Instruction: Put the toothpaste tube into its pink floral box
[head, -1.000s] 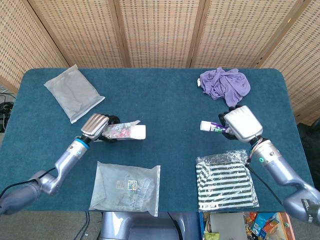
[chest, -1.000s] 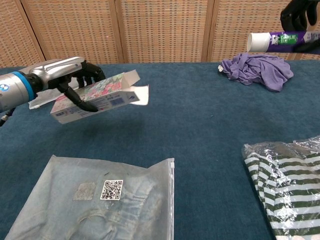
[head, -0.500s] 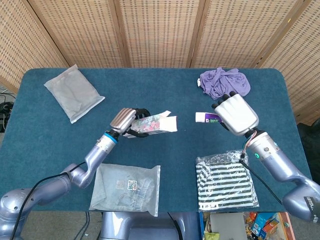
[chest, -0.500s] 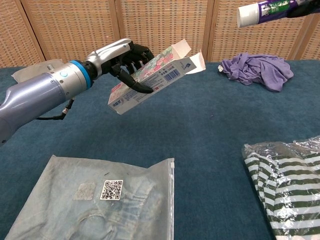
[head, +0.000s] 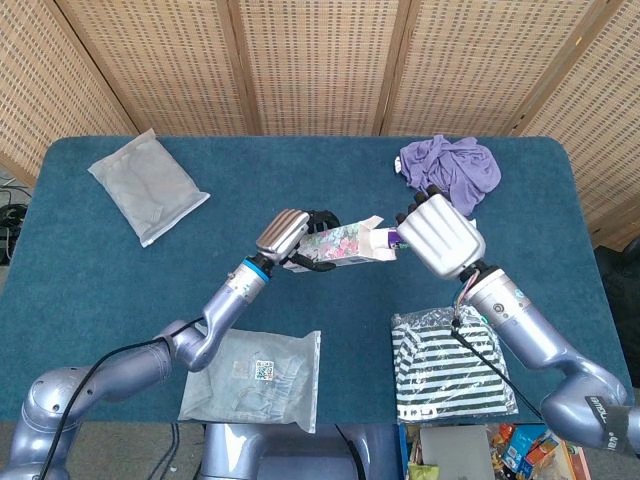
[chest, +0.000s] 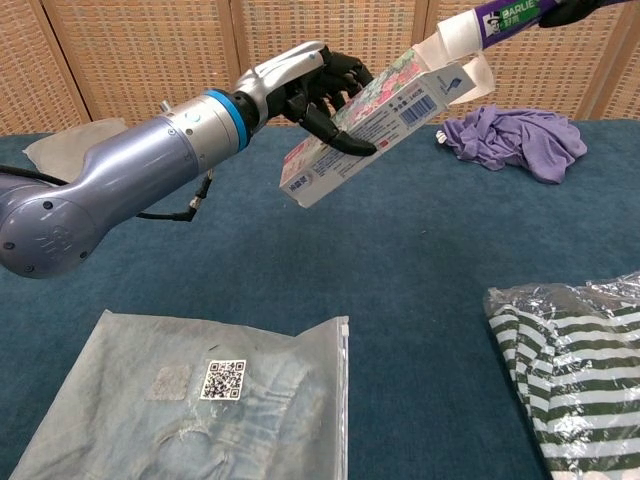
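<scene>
Both hands are raised above counter (head: 330, 200): box (chest: 375, 110) is gripped in left hand (chest: 315, 85) fingers, flaps open; tube (chest: 490, 20), pinched by right hand (head: 440, 237), is held w/ cap at box mouth.

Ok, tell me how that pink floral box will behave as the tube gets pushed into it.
The pink floral box looks like thin card with loose end flaps, so it will probably flex or dent under pressure. The left hand grips it mid-body, tilted in the air, so it seems light. The toothpaste tube meets it at the open end; an off-centre push may fold a flap inward.
</scene>
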